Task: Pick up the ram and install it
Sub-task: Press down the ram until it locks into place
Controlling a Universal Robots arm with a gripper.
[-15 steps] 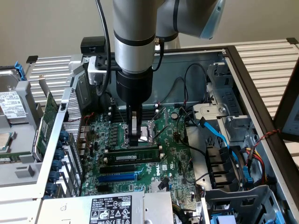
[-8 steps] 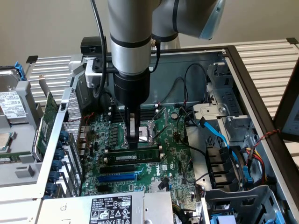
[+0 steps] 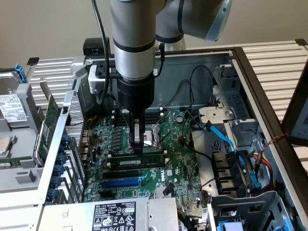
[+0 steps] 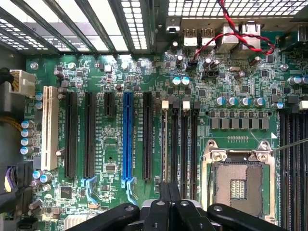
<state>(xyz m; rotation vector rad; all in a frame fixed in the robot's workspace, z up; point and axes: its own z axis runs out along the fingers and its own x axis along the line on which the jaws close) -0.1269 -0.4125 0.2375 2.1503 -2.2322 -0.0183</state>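
Green printed-circuit motherboard (image 3: 163, 159) lies flat inside the open grey metal computer case (image 3: 226, 62) in the exterior view. The long, thin green ram stick (image 3: 139, 162) with its small white label sits on edge in a black memory slot, its long axis running across the board from the exterior view's left to the exterior view's right. The grey cylindrical robot arm (image 3: 134, 43) hangs vertically over it, and the gripper (image 3: 138, 144) reaches down to the stick's upper edge with its fingers drawn together; whether they pinch the stick or only press on it cannot be told. Toward the exterior view's left stands a perforated metal card bracket wall (image 3: 74, 120); toward the exterior view's right run black cables and a blue ribbon cable (image 3: 226, 142). Just beyond the stick lies the metal processor socket (image 3: 156, 132).

Seen from the wrist view, the black gripper fingers (image 4: 169, 211) are clenched together above the board. Long black expansion slots and one blue expansion slot (image 4: 127, 134) run parallel, well apart from the silver-framed processor socket (image 4: 238, 180). Red and black twisted wires (image 4: 231, 33) cross near the board's rear edge.
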